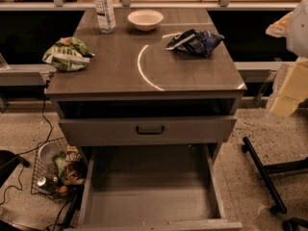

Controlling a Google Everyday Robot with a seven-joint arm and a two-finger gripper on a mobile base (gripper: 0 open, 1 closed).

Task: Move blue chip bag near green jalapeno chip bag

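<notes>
blue chip bag (195, 41) right-rear of tabletop (144, 76), near right edge, long axis left-right, white end left | green jalapeno chip bag (67, 54) at left edge, well apart | bare top between them | gripper (284, 102) off right side, grip state: cannot tell

The blue chip bag (195, 41) is seen at the right rear of the cabinet top (187, 73), and the green jalapeno chip bag (66, 54) at its left edge, well apart. What appears to be the gripper (284, 100) is held beyond the cabinet's right side.
</notes>
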